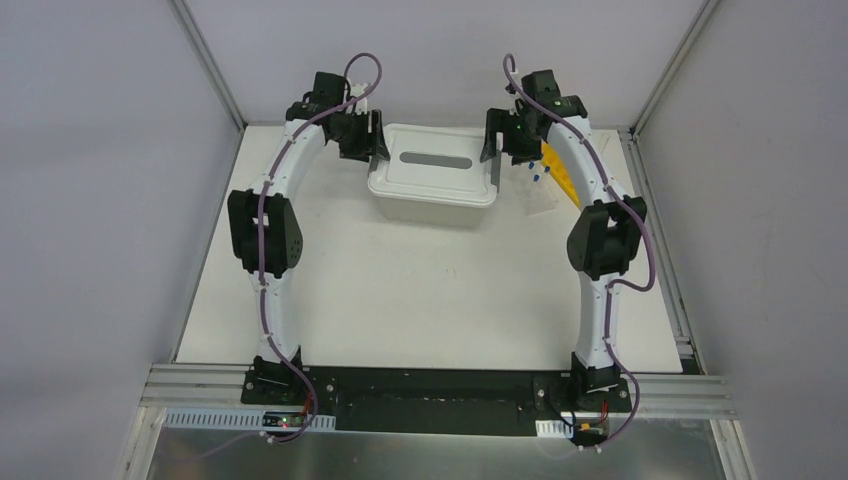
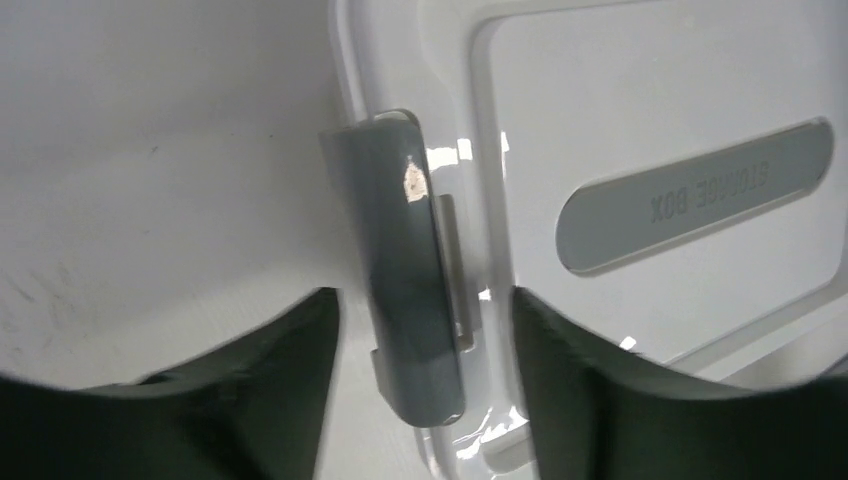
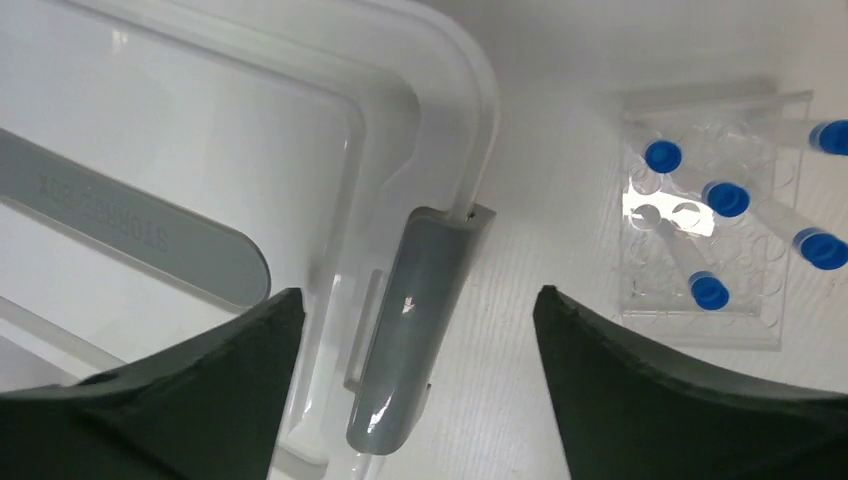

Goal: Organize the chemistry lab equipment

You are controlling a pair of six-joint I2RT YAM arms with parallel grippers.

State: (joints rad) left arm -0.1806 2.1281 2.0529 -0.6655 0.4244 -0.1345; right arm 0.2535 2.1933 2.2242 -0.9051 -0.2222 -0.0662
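Left pincer (image 2: 422,300) and right pincer (image 3: 418,295) are held apart astride the grey latches (image 2: 400,250) of the white storage-box lid (image 2: 650,100), letting go of the box with its lid still on.

Bright even light, glare on grey latch (image 2: 408,285), blurry left claw (image 2: 424,325)

Small clear blue-capped tubes (image 3: 727,198) lean at mixed angles in a holed rack (image 3: 650,285) (a yellow piece (image 1: 562,178) just beside) at the desk's (image 1: 420,290) far right.
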